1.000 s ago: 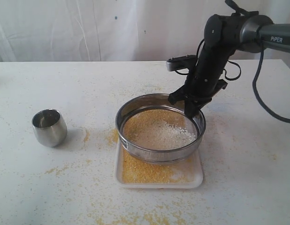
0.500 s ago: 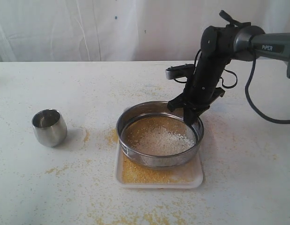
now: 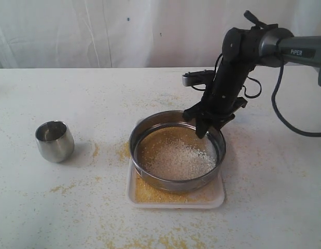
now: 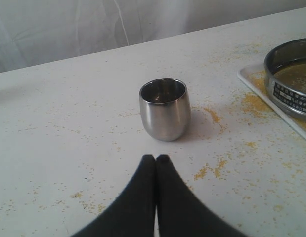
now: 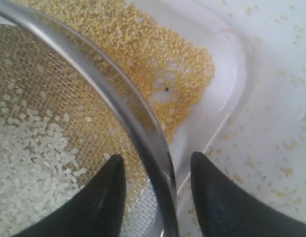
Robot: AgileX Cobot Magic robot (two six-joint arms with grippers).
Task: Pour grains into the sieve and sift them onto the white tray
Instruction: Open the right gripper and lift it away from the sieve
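Observation:
The steel sieve [image 3: 176, 183] rests on the white tray [image 3: 215, 197] at mid-table. Inside it lie whitish grains, with yellow grains [image 3: 155, 142] showing through the mesh from below. The yellow grains [image 3: 152, 192] cover the tray under it. My right gripper [image 3: 203, 133] reaches down onto the sieve's far right rim. In the right wrist view the gripper [image 5: 157, 157] is open, one finger inside the sieve rim [image 5: 120, 98] and one outside over the tray [image 5: 227, 84], with gaps on both sides. My left gripper [image 4: 156, 158] is shut and empty, hovering near the small steel cup [image 4: 164, 108].
The small steel cup [image 3: 54, 140] stands upright at the left of the table. Spilled grains are scattered over the tabletop [image 3: 98, 218], thickest near the front edge and beside the tray. A white curtain hangs behind the table.
The sieve has dropped from a raised, tilted pose to lie flat on the tray. My right gripper shifted slightly left and down along the rim. The cup stayed put.

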